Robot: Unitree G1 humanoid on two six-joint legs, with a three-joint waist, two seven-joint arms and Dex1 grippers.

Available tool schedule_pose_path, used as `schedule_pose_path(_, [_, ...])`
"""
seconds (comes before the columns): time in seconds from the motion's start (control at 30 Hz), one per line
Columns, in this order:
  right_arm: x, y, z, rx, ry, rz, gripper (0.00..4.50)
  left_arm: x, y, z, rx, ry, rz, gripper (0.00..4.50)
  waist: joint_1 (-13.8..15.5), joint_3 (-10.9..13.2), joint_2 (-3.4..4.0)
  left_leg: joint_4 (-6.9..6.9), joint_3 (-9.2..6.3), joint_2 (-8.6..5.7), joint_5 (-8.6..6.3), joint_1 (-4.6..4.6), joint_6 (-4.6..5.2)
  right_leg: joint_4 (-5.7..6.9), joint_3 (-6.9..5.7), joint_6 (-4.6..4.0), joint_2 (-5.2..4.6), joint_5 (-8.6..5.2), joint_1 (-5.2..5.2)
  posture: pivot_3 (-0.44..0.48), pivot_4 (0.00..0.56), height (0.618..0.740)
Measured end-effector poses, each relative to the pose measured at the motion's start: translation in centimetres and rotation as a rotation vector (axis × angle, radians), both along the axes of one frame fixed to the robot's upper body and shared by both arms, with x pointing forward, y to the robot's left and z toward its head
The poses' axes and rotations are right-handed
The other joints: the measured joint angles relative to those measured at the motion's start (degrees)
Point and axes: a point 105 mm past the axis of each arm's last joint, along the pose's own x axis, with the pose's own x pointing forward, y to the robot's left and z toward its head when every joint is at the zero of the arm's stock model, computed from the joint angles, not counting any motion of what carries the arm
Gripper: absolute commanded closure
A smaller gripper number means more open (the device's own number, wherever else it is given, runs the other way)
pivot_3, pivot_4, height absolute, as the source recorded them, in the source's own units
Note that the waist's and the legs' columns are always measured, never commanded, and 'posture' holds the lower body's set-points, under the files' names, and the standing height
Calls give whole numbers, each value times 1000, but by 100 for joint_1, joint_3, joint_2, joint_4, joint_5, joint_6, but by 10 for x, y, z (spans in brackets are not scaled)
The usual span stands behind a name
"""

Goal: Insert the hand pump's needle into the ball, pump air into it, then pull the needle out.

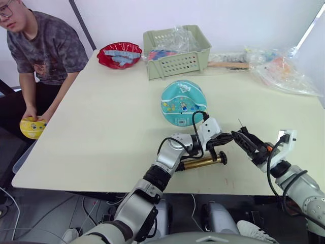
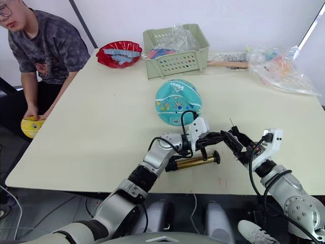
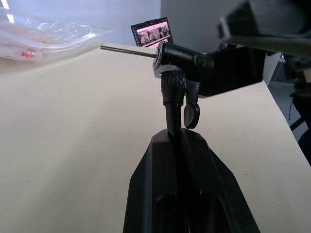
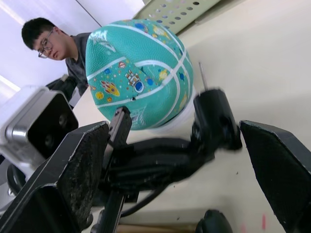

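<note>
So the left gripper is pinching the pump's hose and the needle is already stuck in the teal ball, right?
Not quite. The left gripper does pinch the hose, but the needle points into open air, clear of the ball. The left wrist view shows it.

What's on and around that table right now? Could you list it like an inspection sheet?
Surface: cream table, bare in the middle.
Job's things: teal ball mid-table; hand pump lying near the front edge; needle not in the ball.
Clutter: green basket, red bowl, plastic bags along the far edge.
Grippers: left gripper shut on the hose end; right gripper open beside it.
Cables: pump's black hose.
Surroundings: seated person holding a yellow ball.
</note>
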Motion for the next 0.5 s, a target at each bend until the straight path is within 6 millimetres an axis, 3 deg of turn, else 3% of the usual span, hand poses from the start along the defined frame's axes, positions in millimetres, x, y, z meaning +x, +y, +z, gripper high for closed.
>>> schedule_pose_path(0.17, [1, -2, -4, -2, 13, -2, 0, 0, 1, -1, 4, -4, -1, 4476, 0, 0, 0, 0, 1, 0, 0, -1, 0, -2, 1, 0, 0, 0, 0, 0, 150, 740])
schedule_pose_path(0.27, [1, -3, -5, 0, 14, 1, 676, 0, 1, -1, 4, -7, -1, 4500, 0, 0, 0, 0, 1, 0, 0, -1, 0, -1, 1, 0, 0, 0, 0, 0, 150, 740])
schedule_pose_path(0.4, [1, -4, -6, -5, 13, -3, 2220, 0, 2, -1, 7, -14, 0, 4500, 0, 0, 0, 0, 1, 1, 0, -1, 0, -1, 1, 0, 0, 0, 0, 0, 150, 740])
schedule_pose_path(0.43, [2, -5, -7, -10, 13, -12, 2833, 0, 3, -2, 7, -11, 1, 4500, -1, 0, 0, 0, 1, 1, 0, -1, 0, -1, 1, 0, 0, 0, 0, 0, 150, 740])
schedule_pose_path(0.47, [2, -6, -7, -13, 13, -14, 2976, 0, 3, -3, 8, -10, 1, 4500, 0, 0, 0, 0, 1, 1, 0, -1, 0, -1, 1, 0, 0, 0, 0, 0, 150, 740])
schedule_pose_path(0.5, [2, -6, -7, -15, 12, -17, 3664, 0, 3, -3, 8, -10, 1, 4500, 0, 0, 0, 0, 0, 1, 0, -1, 0, -1, 1, 0, 0, 0, -1, 0, 150, 740])
